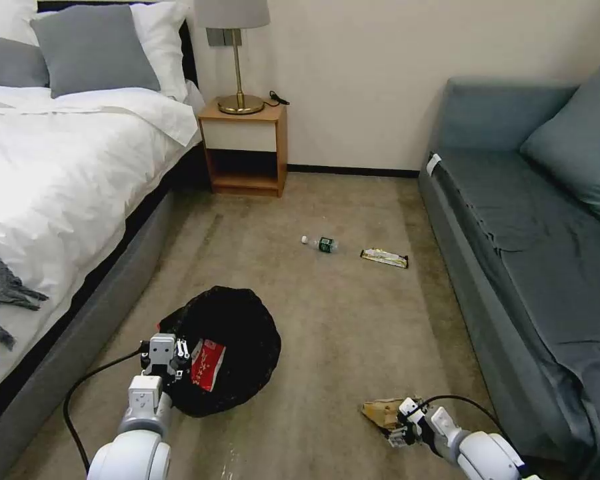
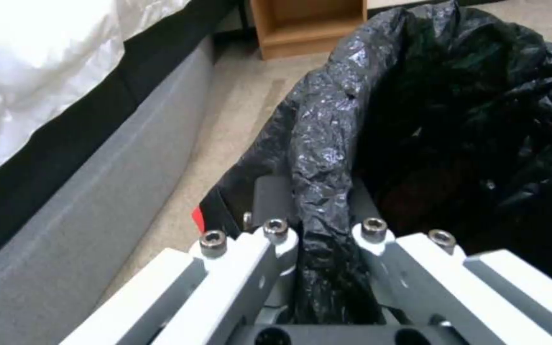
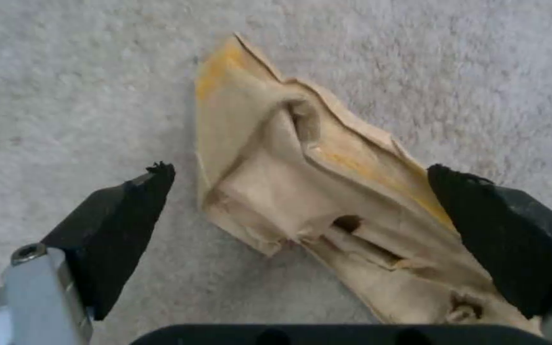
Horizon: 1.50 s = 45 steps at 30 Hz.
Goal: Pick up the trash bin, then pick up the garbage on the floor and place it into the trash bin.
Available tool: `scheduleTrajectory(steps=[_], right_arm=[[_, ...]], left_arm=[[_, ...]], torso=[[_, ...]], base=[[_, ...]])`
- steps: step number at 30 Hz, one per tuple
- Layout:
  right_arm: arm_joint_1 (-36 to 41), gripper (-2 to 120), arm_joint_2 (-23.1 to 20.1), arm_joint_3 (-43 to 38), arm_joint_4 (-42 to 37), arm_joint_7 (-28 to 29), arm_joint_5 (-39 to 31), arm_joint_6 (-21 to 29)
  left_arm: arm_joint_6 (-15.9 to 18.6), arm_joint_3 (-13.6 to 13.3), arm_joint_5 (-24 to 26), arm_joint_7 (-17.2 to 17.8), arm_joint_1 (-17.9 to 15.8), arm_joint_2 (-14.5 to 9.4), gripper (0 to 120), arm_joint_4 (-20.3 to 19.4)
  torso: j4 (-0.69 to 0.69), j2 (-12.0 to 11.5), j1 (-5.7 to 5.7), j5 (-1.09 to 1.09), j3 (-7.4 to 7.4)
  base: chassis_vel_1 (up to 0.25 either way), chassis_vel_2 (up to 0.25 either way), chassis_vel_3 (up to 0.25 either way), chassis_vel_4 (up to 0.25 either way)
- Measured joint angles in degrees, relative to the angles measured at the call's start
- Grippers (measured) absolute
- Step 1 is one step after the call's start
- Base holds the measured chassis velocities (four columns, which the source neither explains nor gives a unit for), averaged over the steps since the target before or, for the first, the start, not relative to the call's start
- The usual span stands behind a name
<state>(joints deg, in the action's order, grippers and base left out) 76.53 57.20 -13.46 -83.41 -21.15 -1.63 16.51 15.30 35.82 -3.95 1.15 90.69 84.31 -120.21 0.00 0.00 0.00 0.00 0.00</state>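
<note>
The trash bin (image 1: 237,327), lined with a glossy black bag (image 2: 455,120), hangs low over the carpet at front left. My left gripper (image 1: 165,352) is shut on the trash bin's rim, and its fingers (image 2: 270,196) pinch a fold of the liner. A red snack packet (image 1: 207,364) lies inside. By my right gripper (image 1: 399,427) a piece of tan-brown paper packaging (image 1: 382,411) lies on the floor. That gripper (image 3: 302,175) is open, and its black pads (image 3: 129,215) straddle the crumpled paper (image 3: 289,158). Farther off on the carpet lie a small clear bottle (image 1: 321,244) and a long yellow-white wrapper (image 1: 384,257).
A bed (image 1: 60,173) with a grey base runs along the left, close to the bin. A wooden nightstand (image 1: 245,150) with a lamp stands at the back wall. A blue-grey sofa (image 1: 533,233) lines the right side. Carpet lies open between them.
</note>
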Motion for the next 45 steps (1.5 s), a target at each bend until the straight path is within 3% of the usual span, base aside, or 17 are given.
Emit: scheduleTrajectory(steps=[12,37,40,45], right_arm=[[-2.9,98,1.5,0.6,4.4,-1.4,0.9,-2.0],[-3.7,6,1.6,-0.9,5.8,-2.7,2.0,-4.7],[-5.8,0,1.6,-1.0,7.0,-2.7,1.8,-4.9],[-10.3,0,1.8,-0.7,9.9,-3.2,1.4,-6.4]], left_arm=[[-0.3,0.1,-0.1,-0.2,0.1,0.2,4,0.3],[-1.2,-0.1,-0.4,0.2,1.2,0.7,4,-0.1],[-1.3,0.0,-0.4,0.3,1.6,0.7,4,-0.1],[-1.3,0.1,0.0,0.9,2.3,0.6,4,-0.1]], torso=[[0.00,0.0,0.00,0.00,0.00],[-0.01,0.0,0.00,0.00,0.00],[-0.01,0.0,0.00,0.00,0.00],[0.01,0.0,0.00,0.00,0.00]], base=[[0.000,0.000,0.000,0.000],[0.000,0.000,0.000,0.000],[0.000,0.000,0.000,0.000],[0.000,0.000,0.000,0.000]])
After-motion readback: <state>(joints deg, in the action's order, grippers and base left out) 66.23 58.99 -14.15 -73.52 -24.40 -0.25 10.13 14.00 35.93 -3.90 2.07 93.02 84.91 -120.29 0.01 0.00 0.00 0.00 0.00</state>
